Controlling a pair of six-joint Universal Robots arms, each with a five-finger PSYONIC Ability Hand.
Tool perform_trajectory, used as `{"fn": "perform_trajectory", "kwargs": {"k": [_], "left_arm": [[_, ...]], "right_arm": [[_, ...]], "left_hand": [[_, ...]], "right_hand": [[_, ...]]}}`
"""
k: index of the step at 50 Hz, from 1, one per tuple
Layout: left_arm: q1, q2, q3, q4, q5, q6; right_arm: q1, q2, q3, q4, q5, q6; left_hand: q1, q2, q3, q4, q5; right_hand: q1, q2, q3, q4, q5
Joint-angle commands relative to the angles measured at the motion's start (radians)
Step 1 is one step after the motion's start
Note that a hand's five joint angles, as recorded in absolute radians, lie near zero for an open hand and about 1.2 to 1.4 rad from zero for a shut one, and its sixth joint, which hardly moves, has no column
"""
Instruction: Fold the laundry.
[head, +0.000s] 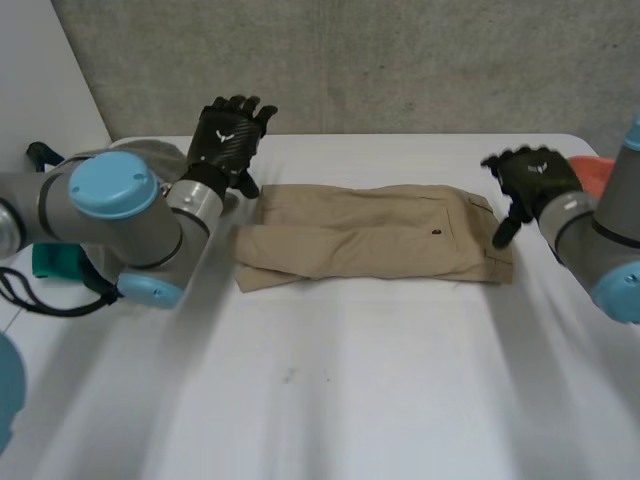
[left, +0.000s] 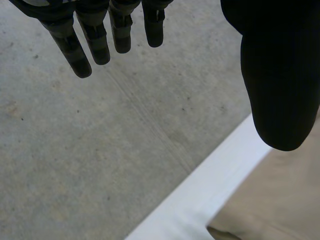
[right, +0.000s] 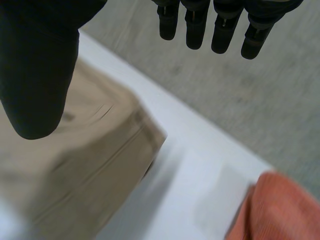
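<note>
Tan trousers (head: 370, 238) lie folded lengthwise across the far half of the white table (head: 330, 400). My left hand (head: 228, 135) hovers just off their left end, fingers (left: 80, 47) straight and spread, holding nothing; the trousers' corner (left: 280, 200) lies below its thumb (left: 280, 75). At the waistband end my right hand (head: 530, 180) is raised, its thumb pointing down toward the cloth. In the right wrist view its fingers (right: 215, 25) are straight and apart from the thumb (right: 35, 70), above the waistband (right: 90, 150).
An orange cloth (head: 590, 172) lies at the table's right edge, also in the right wrist view as orange cloth (right: 275, 210). A grey-green garment (head: 150, 152) and a teal item (head: 55, 262) sit at the left. A concrete wall (head: 350, 60) rises behind the table.
</note>
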Motion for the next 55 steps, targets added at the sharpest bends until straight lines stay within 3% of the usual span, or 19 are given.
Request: {"fn": "perform_trajectory", "kwargs": {"k": [1, 5, 8, 10, 11, 19, 24, 29, 35, 40, 43, 46, 49, 50, 51, 54, 55], "left_arm": [[-0.002, 0.079, -0.15, 0.0, 0.0, -0.003], [-0.004, 0.082, -0.175, -0.002, -0.003, -0.005], [-0.005, 0.082, -0.179, -0.003, -0.005, -0.006], [-0.007, 0.084, -0.182, -0.003, -0.005, -0.005], [-0.008, 0.087, -0.187, -0.003, -0.007, -0.005], [-0.014, 0.174, -0.235, -0.012, -0.007, -0.006], [-0.013, 0.251, -0.297, -0.011, -0.002, -0.011], [-0.011, 0.309, -0.359, -0.011, -0.002, -0.02], [-0.011, 0.338, -0.4, -0.011, -0.002, -0.042], [-0.007, 0.36, -0.426, -0.009, -0.003, -0.048], [-0.007, 0.364, -0.433, -0.008, -0.003, -0.048], [-0.011, 0.363, -0.425, -0.003, -0.003, -0.052], [-0.016, 0.361, -0.405, 0.0, -0.002, -0.063], [-0.016, 0.36, -0.396, 0.0, -0.002, -0.066], [-0.017, 0.36, -0.384, 0.0, -0.003, -0.071], [-0.033, 0.337, -0.324, -0.002, -0.005, -0.092], [-0.04, 0.321, -0.296, -0.002, -0.005, -0.103]], "right_arm": [[-0.022, 0.046, 0.067, 0.05, -0.035, 0.002], [-0.016, 0.114, 0.045, 0.032, -0.035, -0.001], [-0.015, 0.153, 0.024, -0.008, -0.035, 0.0], [-0.016, 0.175, 0.018, -0.048, -0.021, -0.003], [-0.019, 0.176, 0.013, -0.065, -0.013, 0.002], [-0.107, 0.06, 0.071, -0.087, 0.079, -0.104], [-0.192, -0.008, 0.126, -0.102, 0.08, -0.463], [-0.162, -0.015, 0.116, -0.168, 0.065, -0.676], [0.014, -0.032, 0.126, -0.287, -0.081, -0.681], [0.218, -0.018, 0.188, -0.367, -0.32, -0.708], [0.284, 0.037, 0.217, -0.395, -0.407, -0.756], [0.306, 0.095, 0.214, -0.396, -0.438, -0.802], [0.301, 0.111, 0.214, -0.401, -0.46, -0.831], [0.304, 0.098, 0.215, -0.404, -0.454, -0.827], [0.304, 0.092, 0.218, -0.404, -0.446, -0.822], [0.286, 0.031, 0.246, -0.403, -0.443, -0.715], [0.277, 0.008, 0.254, -0.404, -0.443, -0.672]], "left_hand": [[-0.017, -0.033, -0.039, -0.029, -0.049], [-0.017, -0.033, -0.039, -0.029, -0.049], [-0.017, -0.033, -0.039, -0.029, -0.049], [-0.017, -0.033, -0.039, -0.029, -0.049], [-0.017, -0.033, -0.039, -0.029, -0.049], [-0.017, -0.033, -0.039, -0.029, -0.049], [-0.017, -0.033, -0.039, -0.029, -0.049], [-0.017, -0.033, -0.039, -0.029, -0.049], [-0.017, -0.033, -0.039, -0.029, -0.049], [-0.017, -0.033, -0.039, -0.029, -0.049], [-0.017, -0.033, -0.039, -0.029, -0.049], [-0.017, -0.033, -0.039, -0.029, -0.049], [-0.017, -0.033, -0.039, -0.029, -0.049], [-0.017, -0.033, -0.039, -0.029, -0.049], [-0.017, -0.033, -0.039, -0.029, -0.049], [-0.017, -0.033, -0.039, -0.029, -0.049], [-0.017, -0.033, -0.039, -0.029, -0.049]], "right_hand": [[0.026, 0.036, 0.037, 0.036, 0.033], [0.07, 0.08, 0.081, 0.08, 0.077], [0.264, 0.273, 0.274, 0.273, 0.27], [0.962, 0.972, 0.972, 0.972, 0.968], [1.165, 1.175, 1.176, 1.175, 1.172], [1.167, 1.177, 1.178, 1.177, 1.174], [1.167, 1.177, 1.178, 1.177, 1.174], [1.167, 1.177, 1.178, 1.177, 1.174], [1.167, 1.177, 1.178, 1.177, 1.174], [1.167, 1.177, 1.178, 1.177, 1.174], [1.167, 1.177, 1.178, 1.177, 1.174], [1.167, 1.177, 1.178, 1.177, 1.174], [0.996, 1.006, 1.006, 1.006, 1.002], [0.649, 0.659, 0.66, 0.659, 0.656], [0.445, 0.455, 0.456, 0.455, 0.452], [0.033, 0.043, 0.044, 0.043, 0.04], [0.006, 0.016, 0.016, 0.016, 0.013]]}}
